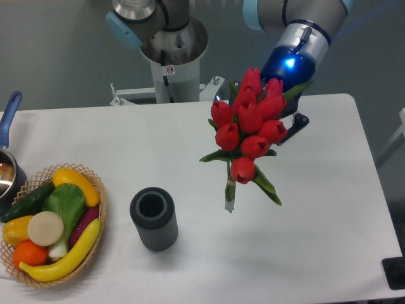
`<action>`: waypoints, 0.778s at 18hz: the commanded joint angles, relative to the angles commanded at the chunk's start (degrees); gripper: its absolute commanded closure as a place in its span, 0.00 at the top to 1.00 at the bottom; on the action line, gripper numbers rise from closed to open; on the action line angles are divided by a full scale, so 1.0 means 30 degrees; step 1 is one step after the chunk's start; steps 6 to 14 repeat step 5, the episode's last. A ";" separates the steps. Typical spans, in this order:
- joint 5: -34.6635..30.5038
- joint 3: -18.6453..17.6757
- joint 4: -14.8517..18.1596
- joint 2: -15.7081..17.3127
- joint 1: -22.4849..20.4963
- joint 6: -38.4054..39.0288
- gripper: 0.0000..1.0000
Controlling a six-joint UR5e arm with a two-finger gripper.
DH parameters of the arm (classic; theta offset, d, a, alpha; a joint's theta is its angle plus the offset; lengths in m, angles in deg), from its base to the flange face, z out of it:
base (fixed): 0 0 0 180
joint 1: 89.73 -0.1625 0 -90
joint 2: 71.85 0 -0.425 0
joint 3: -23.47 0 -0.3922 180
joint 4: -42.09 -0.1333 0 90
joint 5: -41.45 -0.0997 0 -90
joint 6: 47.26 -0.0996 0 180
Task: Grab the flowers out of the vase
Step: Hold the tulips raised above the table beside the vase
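The flowers [249, 126], a bunch of red tulip buds with green leaves and a short stem bundle, hang in the air over the table's middle right. My gripper [286, 123] sits behind the blooms, shut on the bunch, and only one dark finger [297, 123] shows past the buds. The stem ends [230, 201] dangle clear of the tabletop. The vase [154, 218], a short dark grey ribbed cylinder, stands upright and empty at the front centre-left, well apart from the flowers.
A wicker basket [100, 202] of toy produce sits at the front left edge. A pot with a blue handle [9, 114] pokes in at the far left. The arm's base [171, 44] stands behind the table's back edge.
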 joint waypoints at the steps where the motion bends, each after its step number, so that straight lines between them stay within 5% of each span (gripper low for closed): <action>1: 0.0000 0.0000 0.0000 0.0000 0.0000 0.0000 0.45; 14: 0.0000 0.0088 0.0029 0.0000 0.0000 0.0029 0.45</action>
